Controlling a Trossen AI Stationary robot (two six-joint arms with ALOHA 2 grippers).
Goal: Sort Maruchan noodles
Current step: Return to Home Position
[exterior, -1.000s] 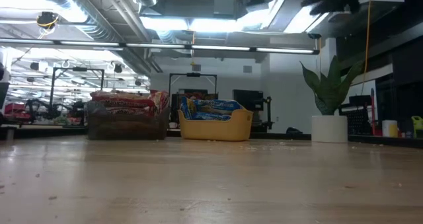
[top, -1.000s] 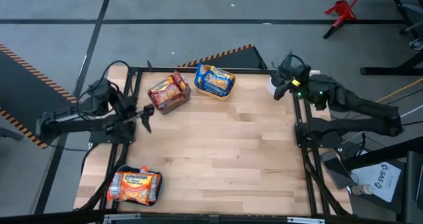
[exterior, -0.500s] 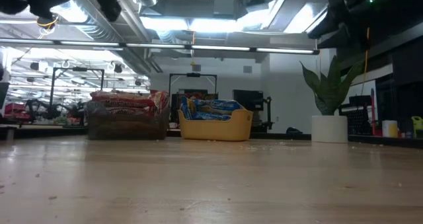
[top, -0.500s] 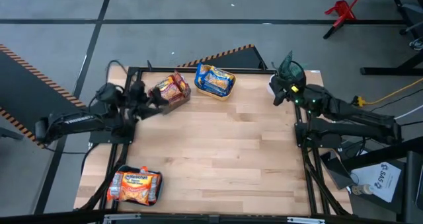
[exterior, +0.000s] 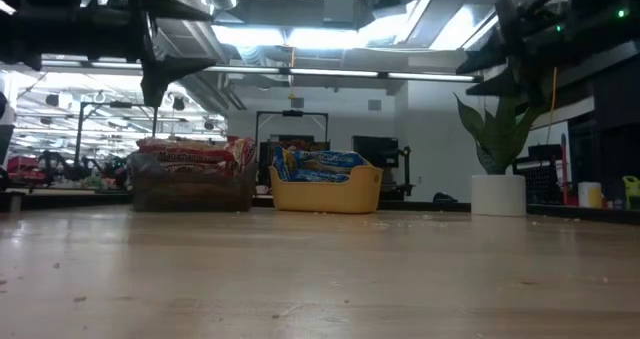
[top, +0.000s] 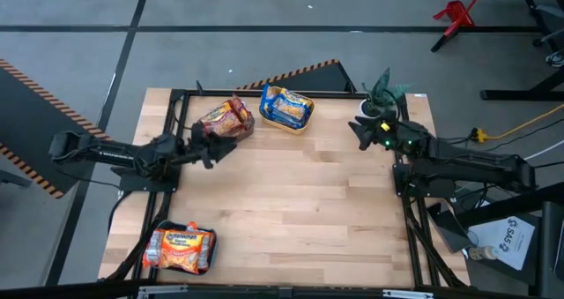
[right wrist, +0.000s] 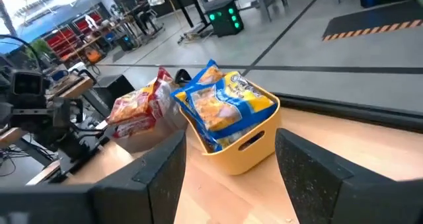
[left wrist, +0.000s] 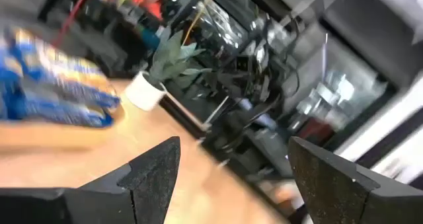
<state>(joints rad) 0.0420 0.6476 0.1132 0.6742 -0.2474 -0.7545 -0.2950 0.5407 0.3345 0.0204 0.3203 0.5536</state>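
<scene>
A light wooden desk (top: 291, 202) stands on a grey floor in a big workshop room. No noodle pack lies loose on the desk. The red shiny noodle packs (top: 225, 118) sit in a grey plastic bin (exterior: 190, 194) at the far left. The blue and yellow shiny noodle packs (top: 286, 107) sit in a yellow plastic bin (exterior: 325, 194) just to its right. The orange shiny noodle packs (top: 179, 249) fill a bluish plastic bin (top: 212, 250) at the near left corner.

The left pincer (top: 216, 147) hangs just beside the grey bin, on its near left side. Its fingers (left wrist: 152, 178) are wide apart with nothing between them. The right pincer (top: 361, 133) is at the far right edge, near a green plant in a white pot (exterior: 497, 189), well apart from both far bins. It is open too and holds nothing.

I think the sorting is done and the arms only need to go to rest. The left arm is the one nearest a bin, so it should pull off to the left, away from the grey bin, and not bump it.
</scene>
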